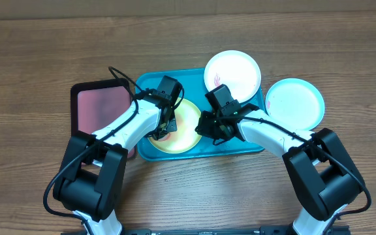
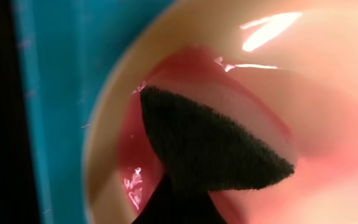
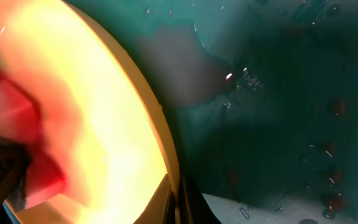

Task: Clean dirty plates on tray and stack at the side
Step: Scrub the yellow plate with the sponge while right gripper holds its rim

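Note:
The yellow plate (image 1: pixel 183 127) lies in the turquoise tray (image 1: pixel 191 81), left of its middle. My left gripper (image 1: pixel 163 132) is shut on a dark sponge with a pink layer (image 2: pixel 210 143) and presses it onto a red smear on the yellow plate (image 2: pixel 328 74). My right gripper (image 1: pixel 205 128) is shut on the yellow plate's right rim (image 3: pixel 160 124), with its jaws (image 3: pixel 178 199) on either side of the edge. The white plate (image 1: pixel 232 72), with a faint red smear, overlaps the tray's far right corner. The light blue plate (image 1: pixel 294 103) lies on the table to the right of the tray.
A black-rimmed pink tray (image 1: pixel 100 108) sits left of the turquoise tray, under my left arm. The tray floor (image 3: pixel 278 93) is wet, with droplets and small dark specks. Bare wooden table surrounds the trays.

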Available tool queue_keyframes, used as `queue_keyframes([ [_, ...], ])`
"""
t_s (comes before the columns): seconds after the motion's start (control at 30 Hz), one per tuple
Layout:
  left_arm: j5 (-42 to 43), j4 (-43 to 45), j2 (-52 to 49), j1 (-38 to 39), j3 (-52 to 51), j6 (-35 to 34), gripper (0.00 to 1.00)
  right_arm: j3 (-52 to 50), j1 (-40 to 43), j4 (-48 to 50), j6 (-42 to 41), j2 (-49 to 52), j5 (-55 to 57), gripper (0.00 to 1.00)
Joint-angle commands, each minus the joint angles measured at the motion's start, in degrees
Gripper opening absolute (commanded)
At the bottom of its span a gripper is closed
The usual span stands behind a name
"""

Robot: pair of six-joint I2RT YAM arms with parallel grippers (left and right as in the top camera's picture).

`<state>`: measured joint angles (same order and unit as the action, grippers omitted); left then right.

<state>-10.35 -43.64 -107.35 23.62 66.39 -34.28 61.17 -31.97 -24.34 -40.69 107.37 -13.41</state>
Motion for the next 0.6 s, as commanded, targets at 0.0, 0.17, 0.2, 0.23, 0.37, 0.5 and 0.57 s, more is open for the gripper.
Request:
queue_keyframes([
  [0.0,-3.17,-2.64,-1.31,-1.09,-1.57,0.04,0.04,0.96,0.20,0.07,0.07,0.02,0.24,0.04],
  [0.17,21.35,-1.22,-1.31,-1.09,-1.57,24.76,0.04,0.94,0.20,0.00,0.26,0.02,0.20,0.04],
  [0.2,26.34,-0.63,-1.31,-1.09,-1.55,28.87,0.04,0.96,0.20,-0.09,0.24,0.02,0.17,0.04],
  [0.23,32.35,0.26,-1.31,-1.09,-1.51,33.59,0.04,0.94,0.20,-0.17,0.24,0.02,0.13,0.04],
  [0.37,44.87,7.98,-1.31,-1.09,-1.07,39.32,0.04,0.94,0.20,-0.20,0.24,0.02,-0.44,0.04],
  [0.5,36.37,15.17,-1.31,-1.11,-1.03,35.06,0.04,0.94,0.20,-0.42,0.26,0.02,-0.42,0.04],
  [0.57,27.47,17.14,-1.33,-1.09,-1.03,31.06,0.04,0.94,0.20,-0.42,0.24,0.02,-0.42,0.04],
])
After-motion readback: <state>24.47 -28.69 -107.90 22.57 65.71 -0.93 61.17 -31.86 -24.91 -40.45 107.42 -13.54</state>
